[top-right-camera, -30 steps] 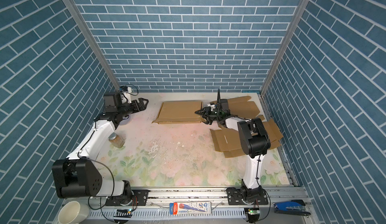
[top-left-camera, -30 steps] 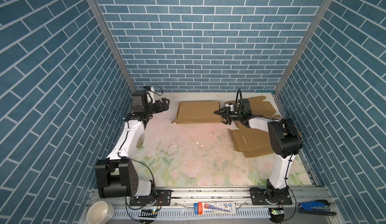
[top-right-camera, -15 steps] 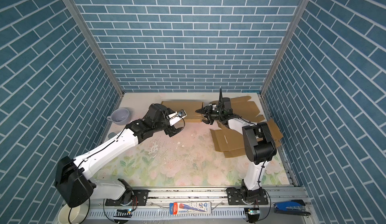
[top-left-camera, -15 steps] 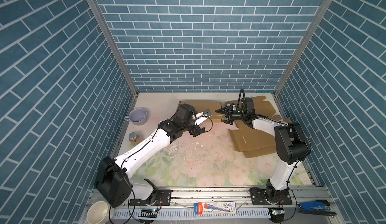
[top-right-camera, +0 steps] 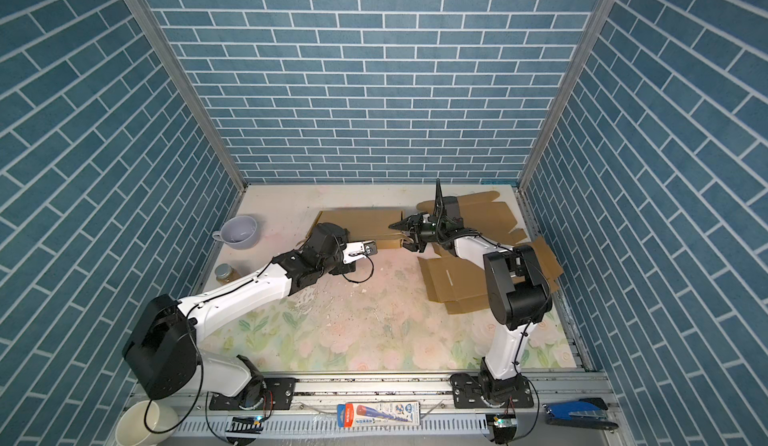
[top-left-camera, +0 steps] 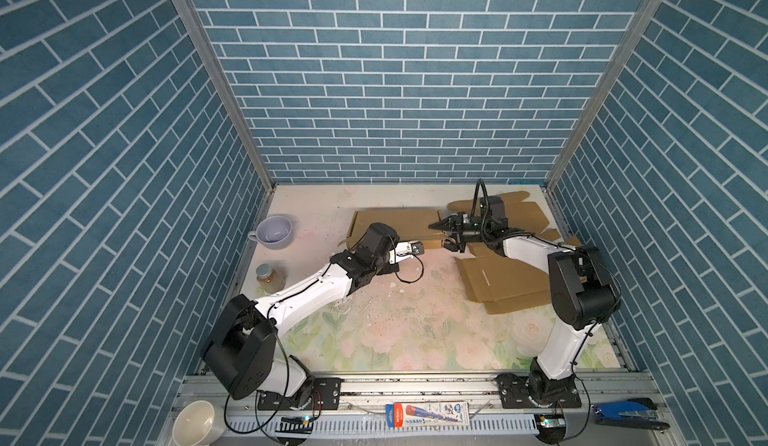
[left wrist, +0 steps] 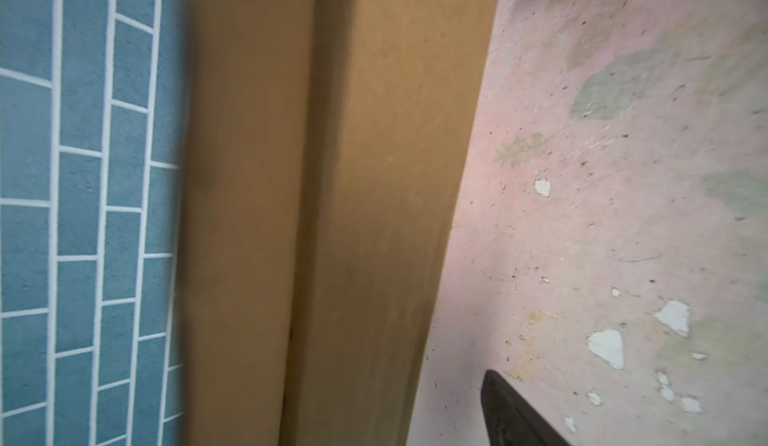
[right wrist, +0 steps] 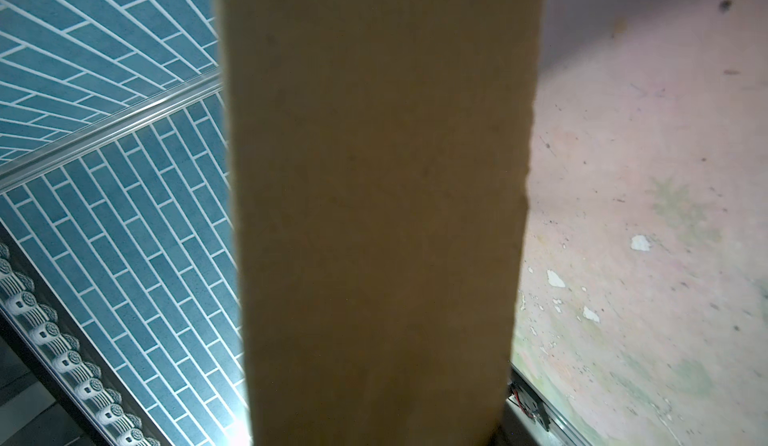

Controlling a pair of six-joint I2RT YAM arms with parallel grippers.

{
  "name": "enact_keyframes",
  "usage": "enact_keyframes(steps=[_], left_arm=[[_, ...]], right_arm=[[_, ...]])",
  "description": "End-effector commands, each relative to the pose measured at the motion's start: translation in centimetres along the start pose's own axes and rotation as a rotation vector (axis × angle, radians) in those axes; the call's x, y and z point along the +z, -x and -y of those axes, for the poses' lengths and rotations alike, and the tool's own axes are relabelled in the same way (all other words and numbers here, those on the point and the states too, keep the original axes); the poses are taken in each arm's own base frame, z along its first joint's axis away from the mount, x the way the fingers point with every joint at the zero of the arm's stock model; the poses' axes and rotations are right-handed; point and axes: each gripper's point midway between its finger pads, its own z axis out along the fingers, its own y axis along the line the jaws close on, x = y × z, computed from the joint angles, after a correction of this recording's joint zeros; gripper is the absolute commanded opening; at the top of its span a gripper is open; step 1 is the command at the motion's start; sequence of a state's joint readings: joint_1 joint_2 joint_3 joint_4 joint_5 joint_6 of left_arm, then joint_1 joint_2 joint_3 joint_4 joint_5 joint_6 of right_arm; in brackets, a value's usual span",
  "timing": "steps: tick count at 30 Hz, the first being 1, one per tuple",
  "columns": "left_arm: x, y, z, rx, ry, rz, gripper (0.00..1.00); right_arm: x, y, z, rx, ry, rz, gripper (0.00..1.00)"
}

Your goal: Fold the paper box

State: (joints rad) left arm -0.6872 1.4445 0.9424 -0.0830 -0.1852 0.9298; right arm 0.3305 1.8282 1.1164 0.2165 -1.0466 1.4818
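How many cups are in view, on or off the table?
2. A round lilac handled mug stands at the back left of the table. A round white cup sits off it, at the front left corner. Others could be hidden.

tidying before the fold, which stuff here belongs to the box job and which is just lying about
Job: half-folded brown cardboard box; flat brown cardboard blanks.
Lying about: round lavender cup; lidded glass jar; white bowl; red-and-white carton; blue stapler.
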Motion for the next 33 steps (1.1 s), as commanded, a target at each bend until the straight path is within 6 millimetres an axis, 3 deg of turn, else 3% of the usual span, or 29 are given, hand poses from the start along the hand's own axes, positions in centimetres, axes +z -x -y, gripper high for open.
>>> enact_keyframes(steps=[1,9,18,28,33], left_arm=[[-0.1,0.0,-0.8,0.074,0.092,0.018,0.75],[-0.1,0.1,-1.3,0.125,0.155,0.036,0.61],[-0.6,-0.2,-1.1,0.124,0.113,0.014,0.53],[-1.9,-1.4,-0.8,0.02,-0.081,-0.053,0.51],[-3.3,-1.5,-0.9,-0.073,-0.225,-0.063,0.5]], right_arm=[[-0.9,-2.0,-1.5,0.01,0.035,-0.057,0.41],[-1.0,-2.5,-1.5,0.021,0.045,-0.066,0.45],[-2.0,-2.8,-2.4,-0.006,0.083,-0.053,0.69],[-6.4,-1.3,-2.8,-0.062,0.096,0.066,0.73],[-10.1,-0.8,-3.2,-0.275,-0.012,0.208,0.73]])
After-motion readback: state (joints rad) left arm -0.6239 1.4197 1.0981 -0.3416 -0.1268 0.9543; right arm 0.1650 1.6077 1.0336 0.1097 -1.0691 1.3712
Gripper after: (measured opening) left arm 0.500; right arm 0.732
